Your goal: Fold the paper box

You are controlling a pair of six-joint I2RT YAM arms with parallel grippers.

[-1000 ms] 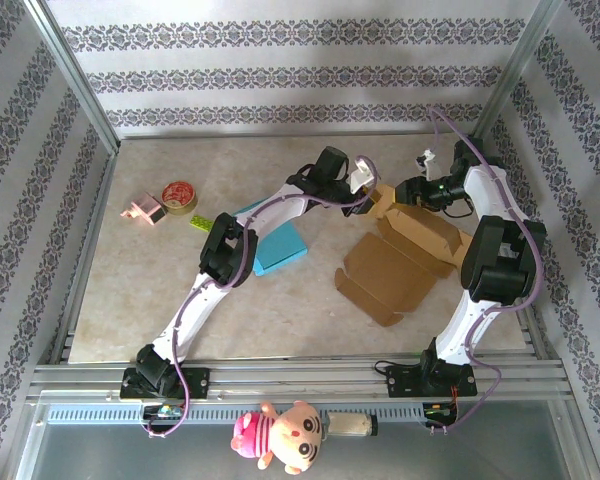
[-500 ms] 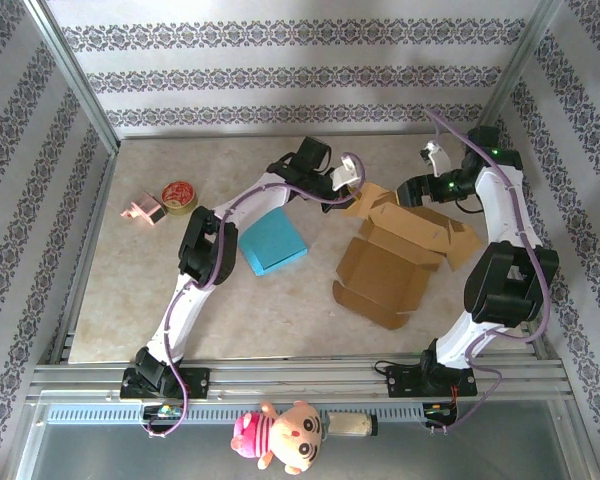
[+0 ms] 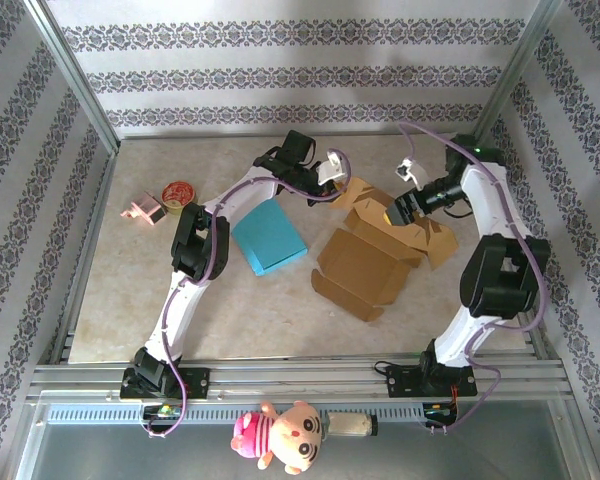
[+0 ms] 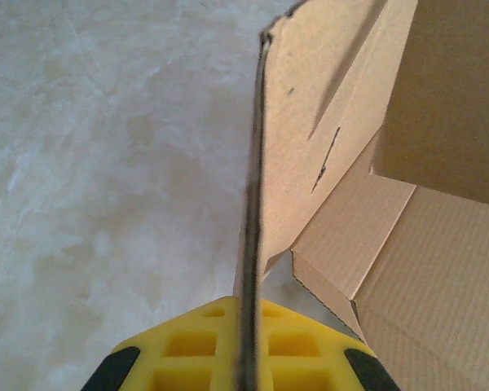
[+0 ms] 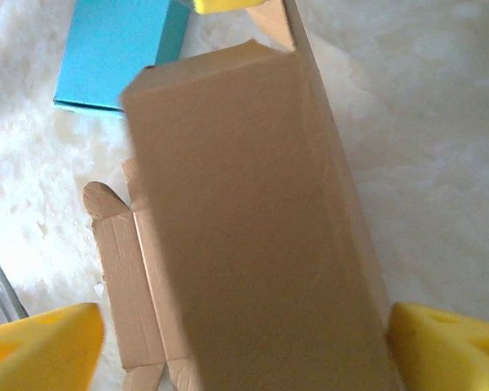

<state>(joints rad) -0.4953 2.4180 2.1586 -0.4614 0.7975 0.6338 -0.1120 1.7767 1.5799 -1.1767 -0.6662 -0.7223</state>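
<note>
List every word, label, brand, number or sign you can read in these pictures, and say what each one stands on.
No text can be read in any view.
Tape roll: red markings on its top face, too small to tell whether they are lettering.
Cardboard box: plain brown, no print visible.
Blue box: plain, no lettering visible.
Pink object and plush doll: no lettering visible.
</note>
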